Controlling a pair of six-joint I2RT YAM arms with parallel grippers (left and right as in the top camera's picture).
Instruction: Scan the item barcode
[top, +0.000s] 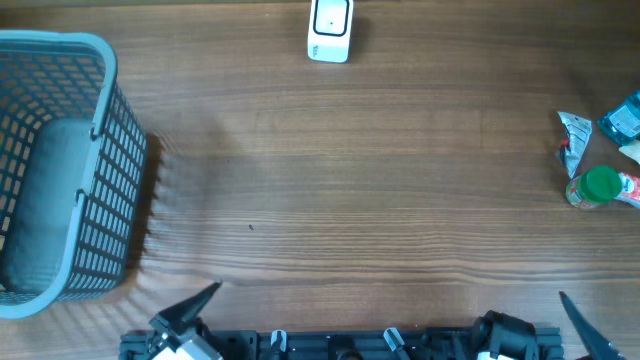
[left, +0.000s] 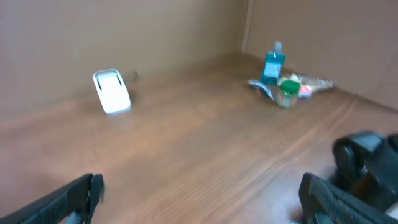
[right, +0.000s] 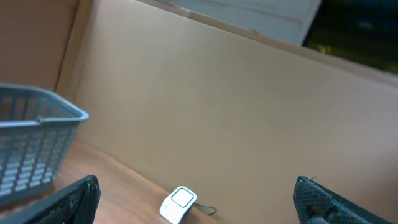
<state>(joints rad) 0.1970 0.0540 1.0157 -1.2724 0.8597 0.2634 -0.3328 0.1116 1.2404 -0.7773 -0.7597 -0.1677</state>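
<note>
My left fingers (top: 195, 300) and right fingers (top: 578, 320) released, empty, at near bench (top: 380, 200) edge. Green-capped bottle (top: 601, 187) at right edge, well apart from both. Scanner (top: 329, 30) at far edge.

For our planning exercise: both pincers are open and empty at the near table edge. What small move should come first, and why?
Probably swing the right pincer toward the green-capped bottle. It lies at the right, on that arm's side. Nothing is held yet, and the scanner stands apart at the far edge, so an item must be picked up first.
</note>
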